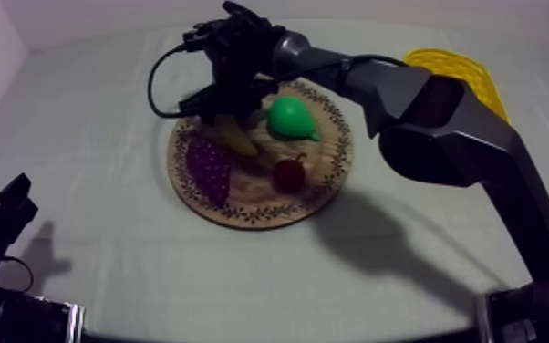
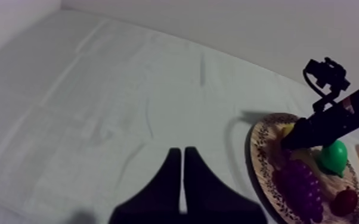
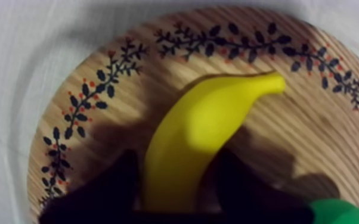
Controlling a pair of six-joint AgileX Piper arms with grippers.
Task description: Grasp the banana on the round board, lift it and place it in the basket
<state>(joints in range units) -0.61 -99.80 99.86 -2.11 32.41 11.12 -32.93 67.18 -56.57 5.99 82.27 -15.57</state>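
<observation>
The yellow banana (image 3: pixel 209 128) lies on the round wooden board (image 3: pixel 86 101), its tip pointing toward the patterned rim. My right gripper (image 3: pixel 179 173) straddles it, one black finger (image 3: pixel 119 184) against each side, closing on it. From above, the right gripper (image 1: pixel 226 109) hangs over the board (image 1: pixel 328 178) with the banana (image 1: pixel 239 139) under it, between the grapes (image 1: pixel 209 168) and the pear (image 1: pixel 290 119). The yellow basket (image 1: pixel 460 73) stands at the far right. My left gripper (image 1: pixel 6 212) rests low at the left, its fingers (image 2: pixel 173 179) together as a wedge.
A small red fruit (image 1: pixel 287 173) sits on the near side of the board, next to the pear. My right arm crosses from the lower right, passing in front of the basket. Bare cloth lies left of the board and in front of it.
</observation>
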